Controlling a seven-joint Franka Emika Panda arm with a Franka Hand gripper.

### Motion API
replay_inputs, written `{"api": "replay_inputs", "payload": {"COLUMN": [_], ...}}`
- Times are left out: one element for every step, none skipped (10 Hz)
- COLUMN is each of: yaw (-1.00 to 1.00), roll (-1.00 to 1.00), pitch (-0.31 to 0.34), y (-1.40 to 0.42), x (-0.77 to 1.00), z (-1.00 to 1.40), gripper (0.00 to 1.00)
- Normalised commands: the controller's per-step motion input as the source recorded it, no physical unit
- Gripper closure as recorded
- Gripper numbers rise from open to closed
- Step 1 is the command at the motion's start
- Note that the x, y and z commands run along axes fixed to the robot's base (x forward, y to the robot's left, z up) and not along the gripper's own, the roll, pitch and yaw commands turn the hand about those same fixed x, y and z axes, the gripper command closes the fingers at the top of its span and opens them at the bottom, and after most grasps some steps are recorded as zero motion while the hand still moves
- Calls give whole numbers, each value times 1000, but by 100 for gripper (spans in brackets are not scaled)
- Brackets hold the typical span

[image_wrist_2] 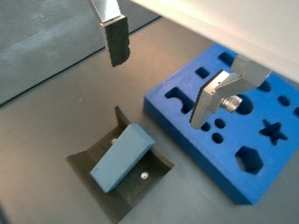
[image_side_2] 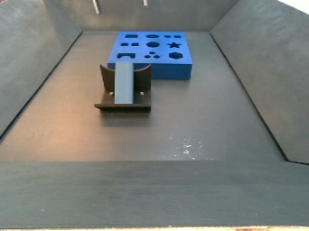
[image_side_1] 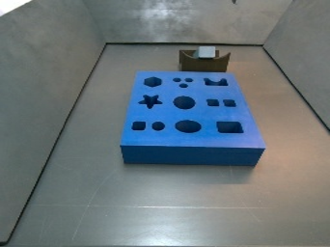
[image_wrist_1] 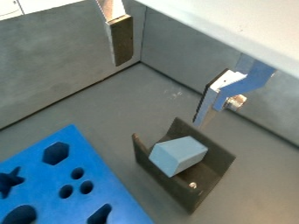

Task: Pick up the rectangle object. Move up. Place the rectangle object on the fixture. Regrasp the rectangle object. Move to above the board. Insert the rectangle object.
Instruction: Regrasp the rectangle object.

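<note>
The rectangle object (image_wrist_1: pixel 177 155) (image_wrist_2: pixel 122 156) (image_side_2: pixel 125 81), a pale grey-blue block, lies tilted in the notch of the dark fixture (image_wrist_1: pixel 198 184) (image_wrist_2: pixel 111 203) (image_side_2: pixel 122 106). My gripper (image_wrist_1: pixel 160 92) (image_wrist_2: pixel 158 93) hangs open above it with nothing between its fingers and well clear of the block. In a side view only its fingertips show, at the upper edge of the picture (image_side_2: pixel 119 7). The blue board (image_wrist_1: pixel 52 188) (image_wrist_2: pixel 239 171) (image_side_1: pixel 187 145) (image_side_2: pixel 151 65) lies flat beside the fixture (image_side_1: pixel 203 60), its shaped holes empty.
Grey walls (image_side_1: pixel 65 87) (image_side_2: pixel 49 63) close in the dark floor on all sides. The fixture stands near one wall, with the board a short gap away from it.
</note>
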Motion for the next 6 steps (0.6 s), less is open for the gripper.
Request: {"api": "replay_inputs", "payload": {"yaw": [31,31,30,30,30,30], "roll": [1000,1000,1000,1000,1000,1000], "pitch": [-48,-48,-48,-46,-45,-40], "y": [-22,-18,-20,-20,-20,-18], "x": [-25,-26,-23,-21,-13,-8], "z": [14,14,17,18,13,13], "gripper": [0,0,0,0,0,0]}}
